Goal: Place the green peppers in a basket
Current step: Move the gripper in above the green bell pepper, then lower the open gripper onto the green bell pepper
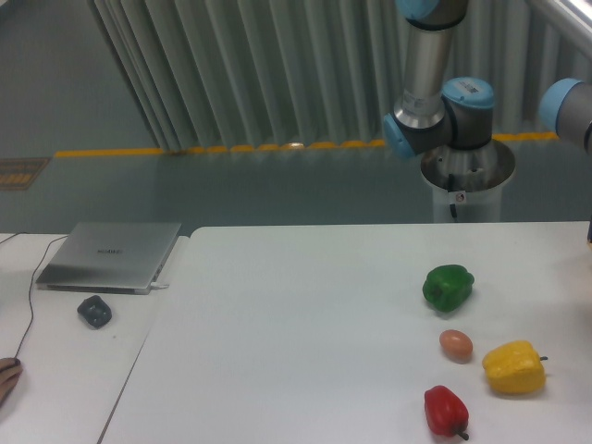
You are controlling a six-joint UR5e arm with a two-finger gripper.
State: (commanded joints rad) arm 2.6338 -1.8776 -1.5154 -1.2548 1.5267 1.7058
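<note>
Nothing is done: I'm seeing the green pepper (449, 287) sitting untouched on the table (296, 370); claw and basket are lying out of view.

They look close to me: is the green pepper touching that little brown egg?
Apart. The camera view shows bare white table between the green pepper and the egg.

No text can be read. The laptop (109, 255) lid bears a small logo, too blurred to make out; the arm (435, 92) shows no legible marking.
</note>
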